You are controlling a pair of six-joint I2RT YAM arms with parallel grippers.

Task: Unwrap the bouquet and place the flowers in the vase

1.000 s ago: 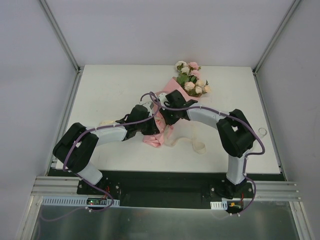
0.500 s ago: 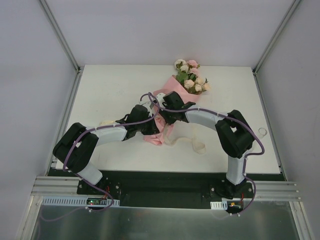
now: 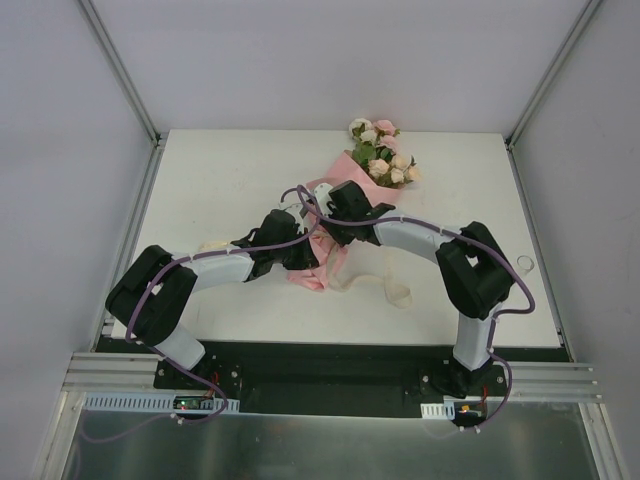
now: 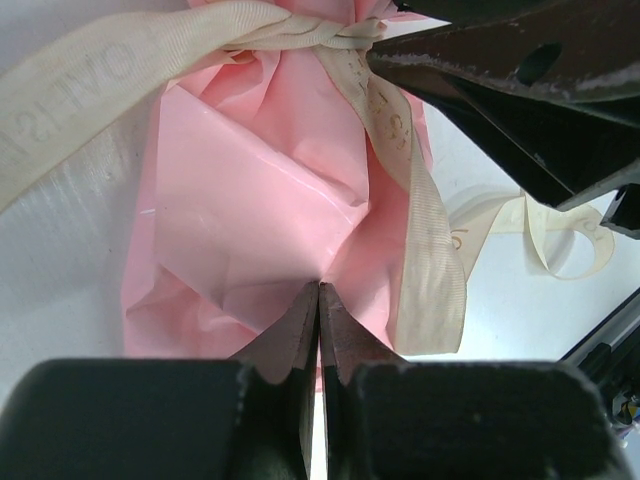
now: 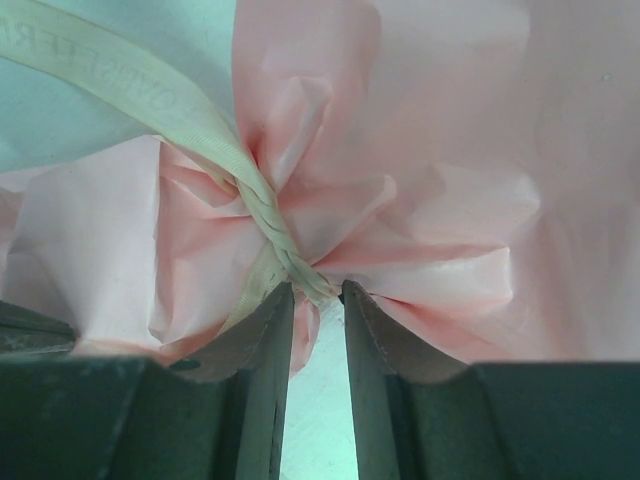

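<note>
Your bouquet is lying on its side near the middle of the bench, angled so the flowers are pointing toward the far right and the gathered tail of pink wrapping paper is pointing toward the near side. Pink and cream roses with green leaves are showing past the paper's open end. Both arms are meeting over the tied waist of the cone. Your left jaws are sitting fully closed, fingers pressed together with no gap, and the tips are touching the lower fold of the paper; the pictures are not showing whether any paper is pinched between them. Your right jaws are standing narrowly parted, fingers on either side of the twisted knot of the cream ribbon, with the knot sitting right at the tips and bench showing through the slit below it. One ribbon tail is trailing loose across the bench on the near right of the paper, while another is running off to the left. The vase is standing near the right edge of the bench, well apart from the bouquet, just beside the right arm's elbow.
</note>
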